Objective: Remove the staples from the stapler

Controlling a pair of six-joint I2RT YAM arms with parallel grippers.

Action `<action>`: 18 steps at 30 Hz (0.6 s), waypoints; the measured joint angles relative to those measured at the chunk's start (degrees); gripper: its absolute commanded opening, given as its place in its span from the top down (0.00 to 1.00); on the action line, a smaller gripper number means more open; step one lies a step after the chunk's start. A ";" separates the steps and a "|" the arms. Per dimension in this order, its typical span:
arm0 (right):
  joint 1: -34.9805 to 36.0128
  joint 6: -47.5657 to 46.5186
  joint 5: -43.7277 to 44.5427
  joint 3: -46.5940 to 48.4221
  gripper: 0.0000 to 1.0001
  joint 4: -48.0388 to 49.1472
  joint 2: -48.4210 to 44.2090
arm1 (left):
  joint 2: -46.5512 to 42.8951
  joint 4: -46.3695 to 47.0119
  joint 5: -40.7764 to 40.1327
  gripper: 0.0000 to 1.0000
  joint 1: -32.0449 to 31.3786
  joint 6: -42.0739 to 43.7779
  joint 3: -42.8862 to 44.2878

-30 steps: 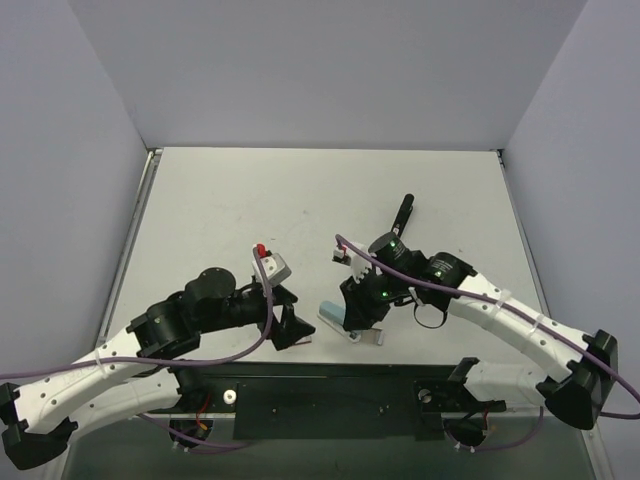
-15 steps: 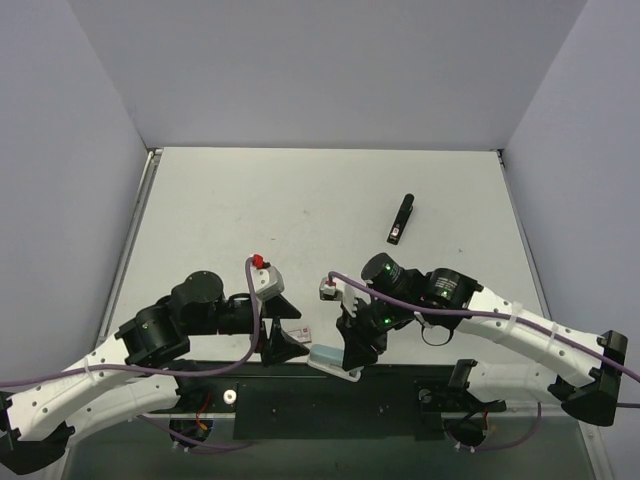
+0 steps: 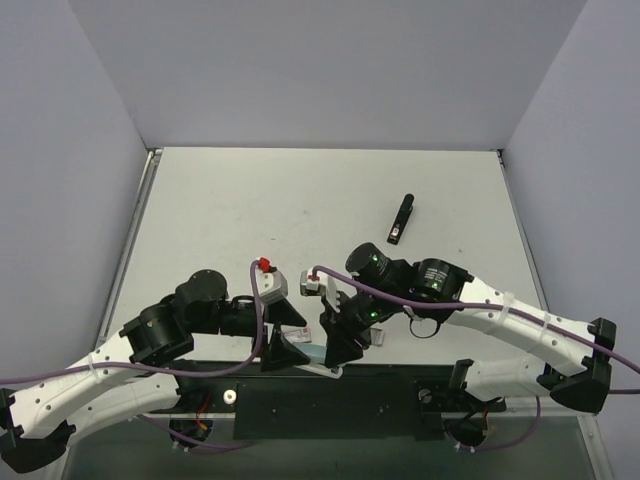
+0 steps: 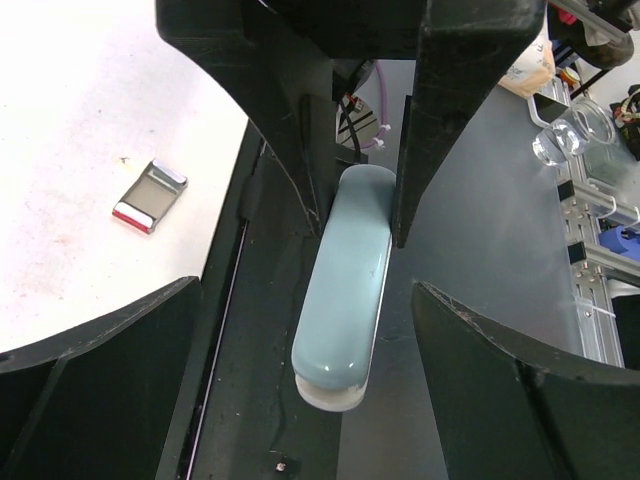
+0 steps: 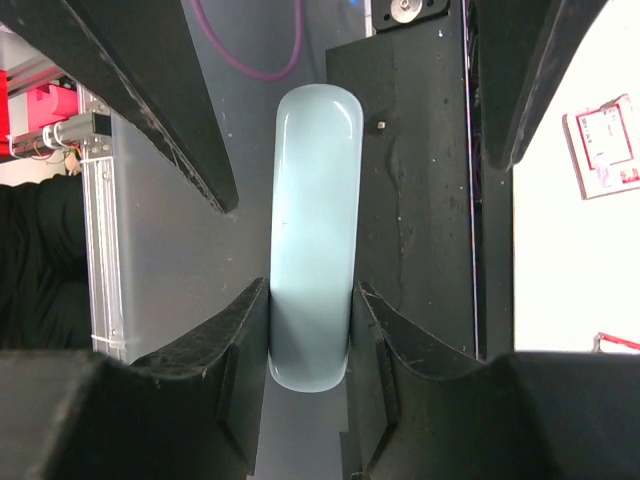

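Right hand (image 5: pixel 310 335): closed partway and clamped on one end of the pale blue stapler (image 5: pixel 314 230), one finger pressed against each long side. The grip looks square, with no tilt visible.

Stapler position: held off the surface, in front of the right hand, over the black plate (image 5: pixel 420 200) that carries the arm bases. Its long axis runs straight out from between the right hand's fingers toward the left hand (image 4: pixel 308 290).

Left hand: spread fully wide and holding nothing. It faces the right hand head-on. The stapler's free rounded end points into its open gap, with one finger (image 4: pixel 100 350) standing well clear on each side. No contact is observed.

Finding: the left hand is the nearer one to the free end, and the stapler is in line with it. The next move probably only requires closing in along that axis to work the stapler open.

Other items: a small red-edged packet (image 4: pixel 150 195) lies on the surface ahead of the left hand, off to one side. A black tool (image 3: pixel 401 219) lies well beyond both hands, untouched.
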 measured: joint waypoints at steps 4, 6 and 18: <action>0.33 -0.20 -0.24 1.92 1.00 0.28 1.44 | -0.02 0.37 1.29 0.03 0.00 -0.04 -0.11; 0.57 -0.35 -0.31 2.60 1.00 0.31 2.12 | -0.02 0.42 1.84 0.03 0.00 -0.04 -0.13; 0.63 -0.83 -0.33 4.76 1.00 0.37 3.04 | 0.68 0.42 2.78 0.16 0.00 -0.04 -0.15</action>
